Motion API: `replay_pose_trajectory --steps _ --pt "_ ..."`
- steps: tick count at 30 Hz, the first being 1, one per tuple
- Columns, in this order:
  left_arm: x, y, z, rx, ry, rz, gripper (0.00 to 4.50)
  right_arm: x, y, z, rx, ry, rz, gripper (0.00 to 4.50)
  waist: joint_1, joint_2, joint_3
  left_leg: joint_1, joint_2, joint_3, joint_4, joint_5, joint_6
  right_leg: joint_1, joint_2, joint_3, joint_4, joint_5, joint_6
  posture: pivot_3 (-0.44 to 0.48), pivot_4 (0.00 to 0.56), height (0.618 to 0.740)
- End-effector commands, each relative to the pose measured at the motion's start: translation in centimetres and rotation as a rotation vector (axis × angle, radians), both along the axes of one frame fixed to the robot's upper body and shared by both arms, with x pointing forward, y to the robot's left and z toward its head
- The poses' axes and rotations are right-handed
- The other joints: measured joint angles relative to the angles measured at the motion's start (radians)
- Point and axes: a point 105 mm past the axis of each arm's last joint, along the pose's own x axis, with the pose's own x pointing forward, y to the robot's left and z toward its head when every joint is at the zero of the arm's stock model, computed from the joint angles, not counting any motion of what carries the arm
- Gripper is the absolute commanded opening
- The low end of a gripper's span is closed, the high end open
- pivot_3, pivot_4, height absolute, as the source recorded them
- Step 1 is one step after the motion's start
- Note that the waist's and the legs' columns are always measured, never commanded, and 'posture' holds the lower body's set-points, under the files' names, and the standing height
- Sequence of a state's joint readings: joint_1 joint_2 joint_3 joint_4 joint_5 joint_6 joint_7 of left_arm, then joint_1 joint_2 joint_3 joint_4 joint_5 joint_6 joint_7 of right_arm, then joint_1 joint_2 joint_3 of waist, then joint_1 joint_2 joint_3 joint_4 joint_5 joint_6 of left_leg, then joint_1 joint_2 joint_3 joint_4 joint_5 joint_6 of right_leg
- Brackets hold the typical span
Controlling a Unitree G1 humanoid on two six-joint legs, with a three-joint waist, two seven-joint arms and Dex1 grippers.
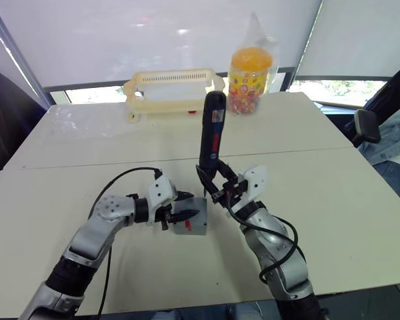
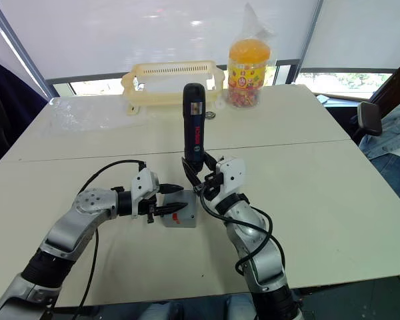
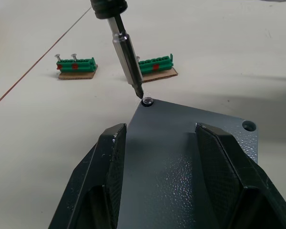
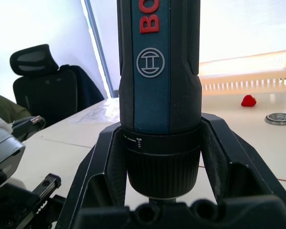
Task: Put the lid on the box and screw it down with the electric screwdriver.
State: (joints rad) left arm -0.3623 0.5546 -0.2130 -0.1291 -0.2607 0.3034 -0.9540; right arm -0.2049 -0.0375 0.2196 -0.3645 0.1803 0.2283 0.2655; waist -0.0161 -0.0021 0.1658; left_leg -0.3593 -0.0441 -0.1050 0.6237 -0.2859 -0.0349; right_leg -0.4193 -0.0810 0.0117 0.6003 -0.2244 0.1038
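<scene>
The grey lid (image 3: 190,143) lies on the grey box (image 1: 190,227) in the middle of the table. My left gripper (image 1: 187,208) reaches in from the left and is part open over the box. My right gripper (image 1: 215,181) is shut on the lower end of the electric screwdriver (image 1: 211,130), which stands nearly upright. Its metal bit (image 3: 126,52) comes down onto a screw (image 3: 147,101) at one corner of the lid. Another corner has an open hole (image 3: 248,126).
Two green screw holders (image 3: 76,64) (image 3: 155,66) sit on the table just beyond the box. A yellow basket (image 1: 173,87) and a candy jar (image 1: 251,80) stand at the far edge. A person's sleeve (image 1: 393,140) is at the right.
</scene>
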Motion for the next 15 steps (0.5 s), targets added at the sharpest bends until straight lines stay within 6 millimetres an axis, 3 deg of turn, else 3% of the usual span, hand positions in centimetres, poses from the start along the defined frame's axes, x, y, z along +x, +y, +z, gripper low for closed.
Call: replay_pose_trajectory --steps 1,15 --pt "-0.39 0.79 -2.82 0.077 0.095 0.027 2.32 -1.1 0.08 3.05 0.065 -0.104 0.016 1.78 0.0 0.0 0.0 0.0 0.0 0.0 0.0 0.0 0.0 0.0 0.0 0.0 0.0 0.0 0.0 0.0 0.15 0.74" --pt "-0.27 0.92 -2.89 0.078 0.095 0.031 2.32 -0.96 -0.11 2.05 0.042 -0.084 0.01 1.78 0.0 0.0 0.0 0.001 0.0 0.001 0.006 0.0 0.0 0.0 0.0 0.001 0.007 0.0 0.0 0.0 0.15 0.74"
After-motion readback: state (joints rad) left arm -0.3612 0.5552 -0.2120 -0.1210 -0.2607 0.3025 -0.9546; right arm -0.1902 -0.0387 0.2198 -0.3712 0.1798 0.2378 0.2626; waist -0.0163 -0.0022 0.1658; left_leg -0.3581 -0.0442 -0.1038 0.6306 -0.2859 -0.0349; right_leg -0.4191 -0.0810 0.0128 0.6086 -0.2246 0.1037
